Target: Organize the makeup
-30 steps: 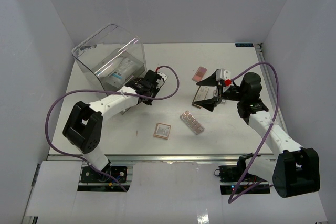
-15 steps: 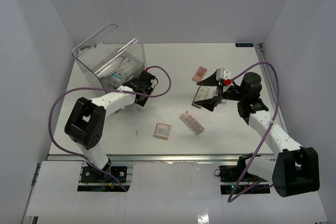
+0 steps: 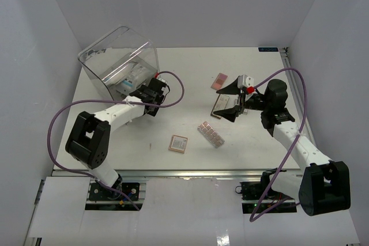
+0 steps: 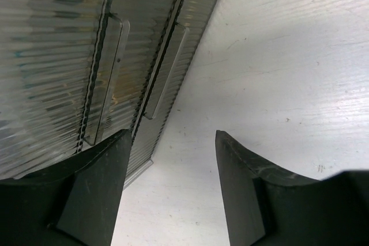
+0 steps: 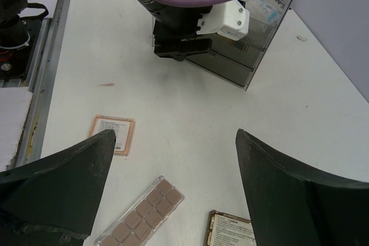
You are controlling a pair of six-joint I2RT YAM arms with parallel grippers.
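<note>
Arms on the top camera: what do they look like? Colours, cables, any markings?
The left arm and right arm both have white links with bulky black joints. A purple cable loops loosely along each one. The right wrist carries a small red knob on a white block. In the wrist views, the jaws are matte black, broad and tapering.

Clear box [image 3: 118, 61] fills the far-left corner; bare table [image 3: 190, 67] opens beside it
Left gripper [image 3: 151, 90] crowds the box front; a wide lane runs to the right gripper [image 3: 232, 103], with brown palette [image 3: 178, 143] and pink strip [image 3: 210, 134] lying nearer the arms
</note>
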